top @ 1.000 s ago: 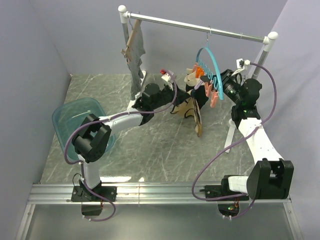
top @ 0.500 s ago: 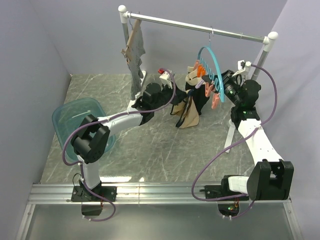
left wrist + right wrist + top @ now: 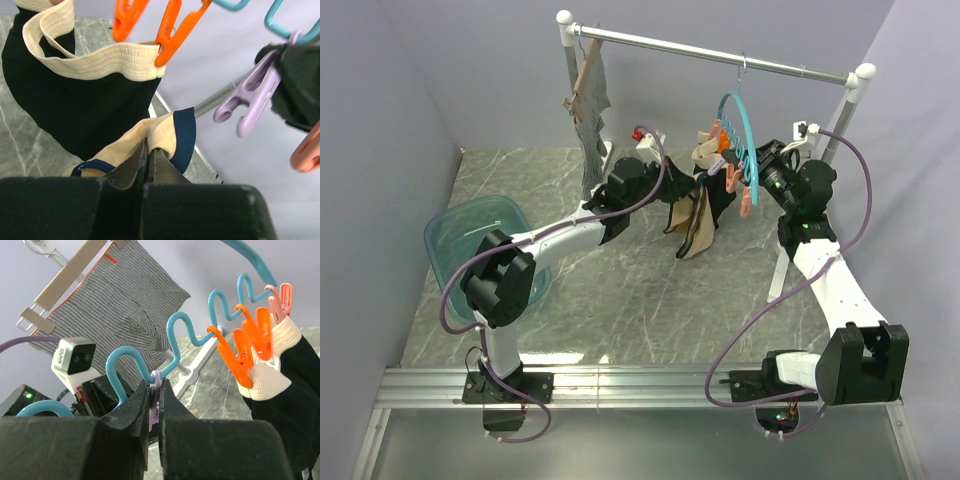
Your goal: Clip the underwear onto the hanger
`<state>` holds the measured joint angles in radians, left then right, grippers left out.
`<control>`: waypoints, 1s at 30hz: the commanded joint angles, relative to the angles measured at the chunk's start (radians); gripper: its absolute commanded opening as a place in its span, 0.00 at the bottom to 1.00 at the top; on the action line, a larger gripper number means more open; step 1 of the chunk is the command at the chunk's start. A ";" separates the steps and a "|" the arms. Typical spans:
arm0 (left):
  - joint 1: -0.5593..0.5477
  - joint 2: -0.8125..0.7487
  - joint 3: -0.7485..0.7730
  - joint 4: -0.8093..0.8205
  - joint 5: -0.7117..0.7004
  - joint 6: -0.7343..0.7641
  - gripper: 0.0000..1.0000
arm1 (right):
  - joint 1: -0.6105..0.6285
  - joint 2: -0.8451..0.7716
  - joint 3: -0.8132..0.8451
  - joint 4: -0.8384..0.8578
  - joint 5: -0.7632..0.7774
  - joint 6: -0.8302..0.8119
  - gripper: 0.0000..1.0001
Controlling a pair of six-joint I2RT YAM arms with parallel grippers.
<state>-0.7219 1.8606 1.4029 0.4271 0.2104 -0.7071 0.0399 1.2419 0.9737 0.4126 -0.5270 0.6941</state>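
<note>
Status: clipping not yet done. The left gripper [image 3: 148,150] is clamped on the dark-trimmed edge of the tan underwear [image 3: 159,134], holding it off the table just below the clips. The teal hanger [image 3: 748,140] hangs from the rail [image 3: 660,42] just right of centre. The right gripper [image 3: 154,390] is pinched onto the purple clip [image 3: 247,106]. Whether that clip is sprung apart cannot be told.

Remaining, by my judgement: feed the trimmed edge into the purple clip, let the clip bite, release both grippers.

Count:
- tan underwear: one
- black underwear [image 3: 75,115]: one, already clipped
- grey striped garment [image 3: 130,305]: one, far left
- orange clips [image 3: 235,357]: two
- purple clip: one
</note>
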 commanded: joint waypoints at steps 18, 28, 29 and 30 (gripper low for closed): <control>0.010 -0.011 0.114 -0.014 0.000 -0.160 0.00 | 0.034 -0.009 -0.047 0.017 0.074 0.007 0.00; 0.004 -0.003 0.128 -0.022 0.007 -0.163 0.00 | 0.052 -0.007 -0.059 0.052 0.097 0.022 0.00; 0.003 -0.003 0.127 -0.022 0.007 -0.163 0.00 | 0.052 -0.007 -0.058 0.054 0.096 0.022 0.00; 0.001 -0.003 0.125 -0.019 0.007 -0.163 0.00 | 0.054 -0.007 -0.056 0.054 0.094 0.027 0.00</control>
<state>-0.7139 1.8626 1.4891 0.3752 0.2050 -0.8562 0.0841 1.2404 0.9310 0.4812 -0.4370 0.7143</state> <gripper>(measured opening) 0.023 0.078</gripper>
